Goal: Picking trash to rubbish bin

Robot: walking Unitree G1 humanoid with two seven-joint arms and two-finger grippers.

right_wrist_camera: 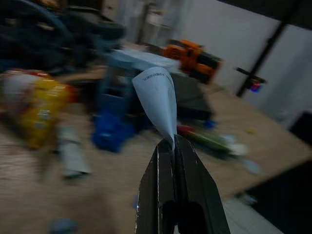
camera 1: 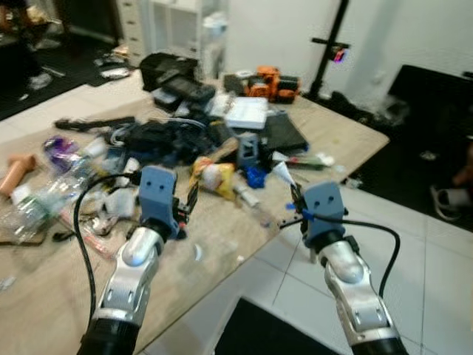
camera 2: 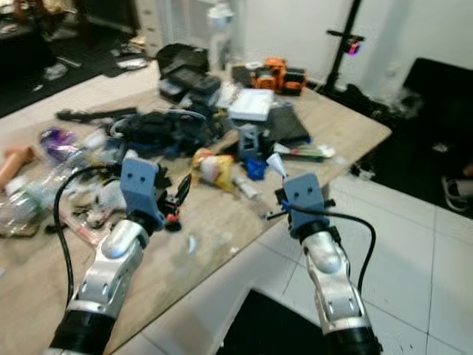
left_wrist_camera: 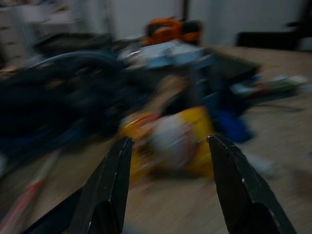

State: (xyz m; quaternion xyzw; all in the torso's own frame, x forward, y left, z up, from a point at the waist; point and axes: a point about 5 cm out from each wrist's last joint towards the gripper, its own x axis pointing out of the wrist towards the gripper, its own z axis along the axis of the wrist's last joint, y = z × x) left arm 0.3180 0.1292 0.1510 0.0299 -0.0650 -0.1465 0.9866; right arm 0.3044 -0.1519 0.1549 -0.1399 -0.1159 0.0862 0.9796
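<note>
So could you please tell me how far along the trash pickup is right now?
Nothing looks binned. In hand: the right gripper pinches a white paper scrap. The left gripper is open, facing the yellow wrapper. Clutter covers the table.

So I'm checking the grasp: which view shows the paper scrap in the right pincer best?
The right wrist view: the right pincer is shut on the curled white paper scrap, close up. Both eye views show it small at the fingertips.
</note>
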